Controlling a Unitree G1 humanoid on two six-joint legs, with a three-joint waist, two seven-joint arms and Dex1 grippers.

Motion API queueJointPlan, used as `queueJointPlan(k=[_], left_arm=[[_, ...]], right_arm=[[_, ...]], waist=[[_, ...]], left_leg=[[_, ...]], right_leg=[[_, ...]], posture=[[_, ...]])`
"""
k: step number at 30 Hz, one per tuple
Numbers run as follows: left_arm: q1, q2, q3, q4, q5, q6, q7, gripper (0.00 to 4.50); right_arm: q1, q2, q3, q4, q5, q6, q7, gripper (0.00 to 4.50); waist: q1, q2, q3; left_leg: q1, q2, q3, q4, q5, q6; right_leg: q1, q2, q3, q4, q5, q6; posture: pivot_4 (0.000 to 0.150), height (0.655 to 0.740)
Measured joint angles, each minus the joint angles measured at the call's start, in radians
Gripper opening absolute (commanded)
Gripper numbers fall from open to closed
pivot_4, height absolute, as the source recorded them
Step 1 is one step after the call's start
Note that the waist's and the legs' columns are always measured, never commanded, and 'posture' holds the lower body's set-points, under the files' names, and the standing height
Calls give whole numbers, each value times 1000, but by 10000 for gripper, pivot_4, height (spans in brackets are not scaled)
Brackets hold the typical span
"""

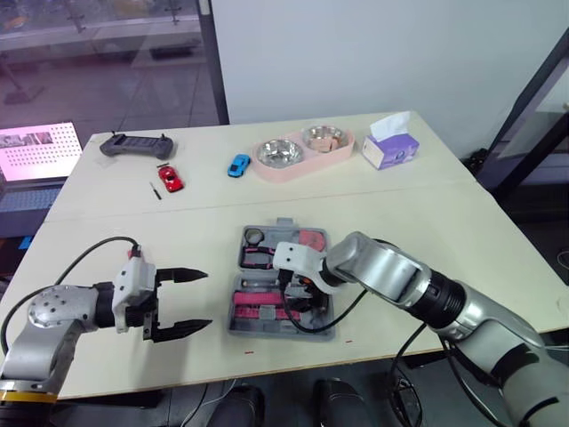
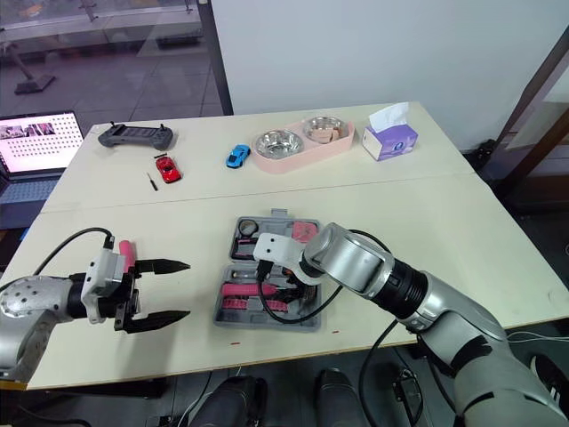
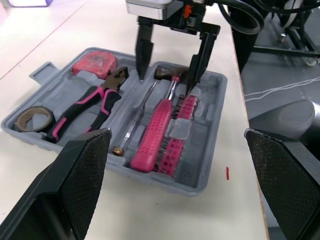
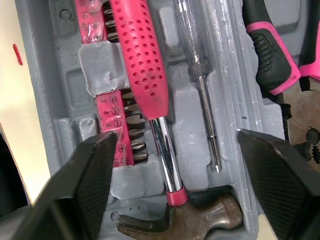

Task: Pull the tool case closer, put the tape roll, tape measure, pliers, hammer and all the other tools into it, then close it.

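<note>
Tool case: open grey tray on the cream table. It sits directly under the right gripper and just off the tips of the left gripper.

Hammer: flat in its moulded slot. Its long axis runs from one gripper to the other. The butt of the pink handle points at the left gripper. The chrome neck and brown head lie at the right gripper's end.

Right gripper: pointing down into the case, jaws wide apart, one finger on each side of the hammer's neck, tips low in the tray. Nothing is clamped. I cannot tell whether the tips touch the plastic.

Left gripper: level above bare table, jaws wide apart and empty, tips aimed at the case but apart from it.

Parallel to the hammer:
- A clear-handled screwdriver, tip toward the right gripper.
- A pink bit rack, on the hammer's other side.
- Pliers beyond the screwdriver, nose toward the right gripper and handles toward the left gripper.

A tape roll sits in the case corner on the left gripper's side. A red tape measure sits in the corner beside the right gripper.

Views:
- The left wrist view takes in the whole tray side-on and shows both right fingers from the front.
- From the head, the right arm covers the hammer's head end.
- The right wrist view, looking straight down, picks out the handle's dimples, the single bits, and a red mark on the table just off the case edge.
</note>
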Motion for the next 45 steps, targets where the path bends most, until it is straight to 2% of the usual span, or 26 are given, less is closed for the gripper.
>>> queueJointPlan(k=[7, 10, 16, 24, 45], left_arm=[[0, 0, 0, -1, 0, 0, 0, 45000], [0, -1, 0, -1, 0, 0, 0, 45000], [-4, -1, 0, -1, -1, 1, 0, 45000], [-22, -3, -1, 3, 0, 1, -1, 45000], [-31, -3, -19, 9, 0, 1, 4, 45000]], right_arm=[[1, 7, -44, -9, 1, 10, -2, 37631], [34, 14, -89, -50, 8, 18, -14, 29224], [111, 24, -139, -129, 25, 23, -39, 291], [157, 86, -151, -84, 4, -31, -94, 291], [213, 133, -137, 10, -43, -43, -132, 291]], waist=[[1, 0, 0], [1, 0, 0], [1, 0, 0], [0, 0, 0], [2, 0, -4]], left_leg=[[0, 0, 0, 0, 0, 0], [0, 0, 0, 0, 0, 0], [0, 0, 0, 0, 0, 0], [0, 0, 0, 0, 0, 0], [2, 0, 0, 0, 0, 0]], right_leg=[[0, 0, 0, 0, 0, 0], [0, 0, 0, 0, 0, 0], [0, 0, 0, 0, 0, 0], [0, 0, 0, 0, 0, 0], [3, 0, 0, 0, 0, 0]], posture=[[1500, 7400], [1500, 7400], [1500, 7400], [1500, 7400], [1500, 7400]])
